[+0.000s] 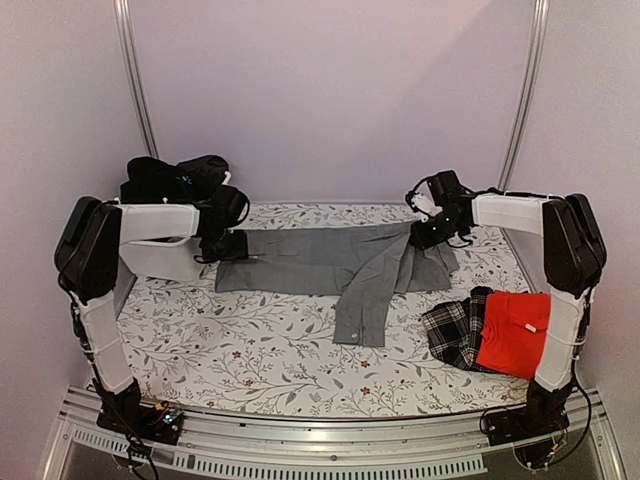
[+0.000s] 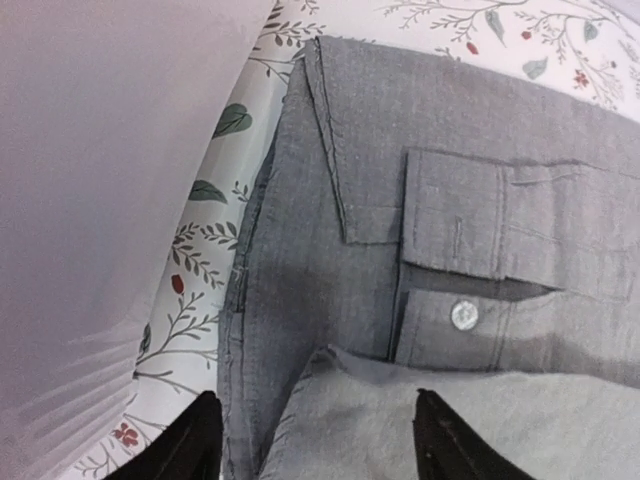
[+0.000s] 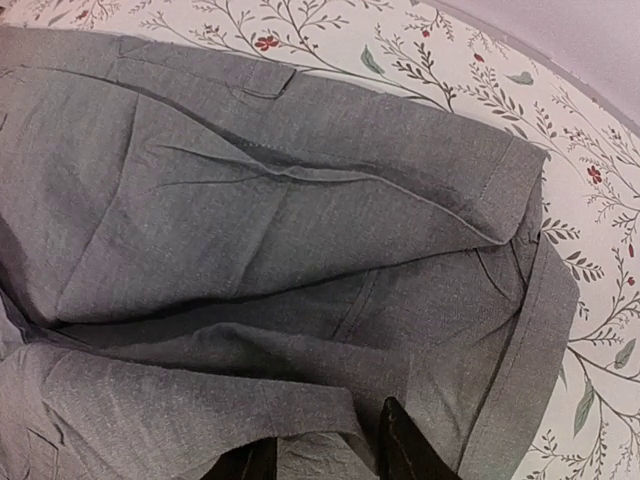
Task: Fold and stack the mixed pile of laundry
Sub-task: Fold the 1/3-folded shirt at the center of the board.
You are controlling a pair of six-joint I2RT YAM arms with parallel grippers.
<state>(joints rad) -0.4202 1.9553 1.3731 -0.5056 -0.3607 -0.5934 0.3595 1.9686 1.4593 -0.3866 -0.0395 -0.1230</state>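
- Looking down from the top view, you have the grey shirt spread across the middle of the frame. The left gripper is at its left end and the right gripper at its right end. One sleeve trails toward lower centre and could skew your next fold.
- At lower right, the red shirt and plaid cloth lie beside your right arm, and a wide swing could scatter them.
- On the left wrist view, the fingers stand apart, straddling a folded grey edge at the bottom of the frame. Lift crookedly and one may hook that layer open.
- On the right wrist view, the fingers sit slightly apart with bunched cloth between them. You cannot tell whether it is pinched, so retreating fast could drag the hem.
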